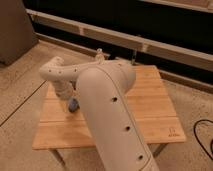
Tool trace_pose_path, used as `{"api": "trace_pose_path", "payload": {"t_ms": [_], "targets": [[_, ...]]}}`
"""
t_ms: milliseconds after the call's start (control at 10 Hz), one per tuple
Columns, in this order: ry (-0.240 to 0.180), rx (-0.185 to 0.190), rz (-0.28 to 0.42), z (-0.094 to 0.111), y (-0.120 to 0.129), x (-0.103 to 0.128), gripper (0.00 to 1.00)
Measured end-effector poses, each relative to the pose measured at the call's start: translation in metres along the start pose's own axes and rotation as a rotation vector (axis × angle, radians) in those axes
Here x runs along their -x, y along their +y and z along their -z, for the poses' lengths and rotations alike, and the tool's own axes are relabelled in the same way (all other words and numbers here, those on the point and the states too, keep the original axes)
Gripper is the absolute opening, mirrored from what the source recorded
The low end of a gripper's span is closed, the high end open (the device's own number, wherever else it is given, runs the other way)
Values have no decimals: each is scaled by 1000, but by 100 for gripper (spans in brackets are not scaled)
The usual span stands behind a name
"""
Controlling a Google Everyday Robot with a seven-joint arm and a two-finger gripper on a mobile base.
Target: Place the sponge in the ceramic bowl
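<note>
the gripper [69,98] hangs toward nine o'clock on the wooden table [150,107], right at the sponge [73,105]; whether it is open or closed, i cannot tell.

Count: one light slatted wooden table [150,107]; one white jointed robot arm [107,110]; one gripper [72,101], left of frame centre, low over the table. One small sponge [74,106] at the gripper. One small clear bottle [99,55], upper centre; one black cable [202,131], lower right.

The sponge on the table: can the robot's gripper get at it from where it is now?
Probably yes. The gripper sits right at the sponge, on the left part of the wooden table, and nothing seems to stand between them.
</note>
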State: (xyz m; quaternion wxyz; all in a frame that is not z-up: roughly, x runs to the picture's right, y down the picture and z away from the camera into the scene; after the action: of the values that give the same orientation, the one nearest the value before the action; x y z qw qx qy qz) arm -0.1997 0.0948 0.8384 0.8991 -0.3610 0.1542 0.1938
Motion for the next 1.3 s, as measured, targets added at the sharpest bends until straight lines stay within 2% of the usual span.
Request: {"api": "trace_pose_path", "payload": {"t_ms": [300, 500, 600, 700, 1000, 1200, 1300], "targets": [[-8, 10, 20, 0, 1, 0, 15], [-8, 3, 21, 2, 0, -2, 0], [-10, -2, 17, 4, -2, -2, 0], [-27, -26, 5, 17, -6, -3, 0], [-106, -122, -16, 73, -22, -5, 0], [-129, -192, -33, 104, -35, -13, 0], [-129, -213, -48, 114, -42, -18, 0]]}}
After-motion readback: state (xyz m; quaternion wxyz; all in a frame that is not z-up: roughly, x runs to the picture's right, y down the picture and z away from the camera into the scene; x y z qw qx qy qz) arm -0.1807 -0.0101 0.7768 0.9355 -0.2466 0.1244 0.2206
